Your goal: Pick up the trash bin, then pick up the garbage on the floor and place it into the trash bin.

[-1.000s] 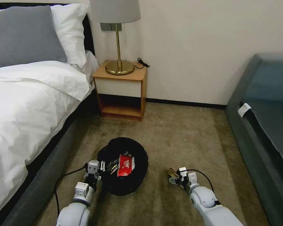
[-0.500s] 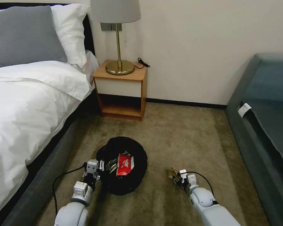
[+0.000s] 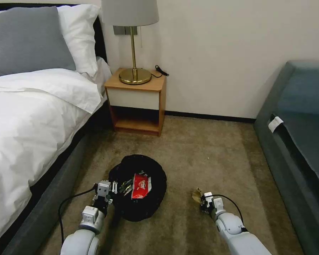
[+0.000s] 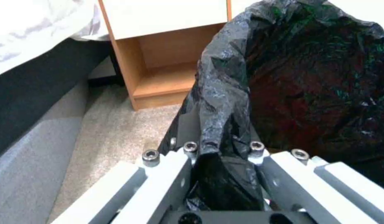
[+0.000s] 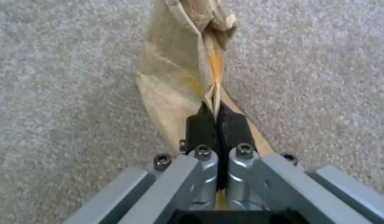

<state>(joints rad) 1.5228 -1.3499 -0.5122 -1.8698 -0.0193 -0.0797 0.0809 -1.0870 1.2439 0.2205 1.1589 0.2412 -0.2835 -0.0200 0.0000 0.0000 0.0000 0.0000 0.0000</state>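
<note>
The trash bin (image 3: 156, 198), lined with a glossy black bag (image 4: 308, 87), is low on the carpet in front of me. My left gripper (image 3: 109, 189) is shut on the bag-covered rim (image 4: 220, 149) on the bin's left side. Inside the bin lie a red-white packet (image 3: 141, 186) and a yellow-silver wrapper (image 3: 126, 186). To the right of the bin, my right gripper (image 3: 203, 202) is down at the carpet. Its black pads are shut (image 5: 217, 115) on a crumpled tan paper (image 5: 175, 68), which sticks out ahead of the fingers (image 3: 196, 194).
A bed (image 3: 28, 120) with white covers runs along the left. A wooden nightstand (image 3: 136, 102) with a brass lamp (image 3: 133, 67) stands against the far wall. A dark teal sofa (image 3: 301, 141) lines the right side. Tan carpet (image 3: 209, 156) lies open between them.
My right gripper has moved down slightly and closed on the tan paper. The left arm and the bin have barely shifted.
</note>
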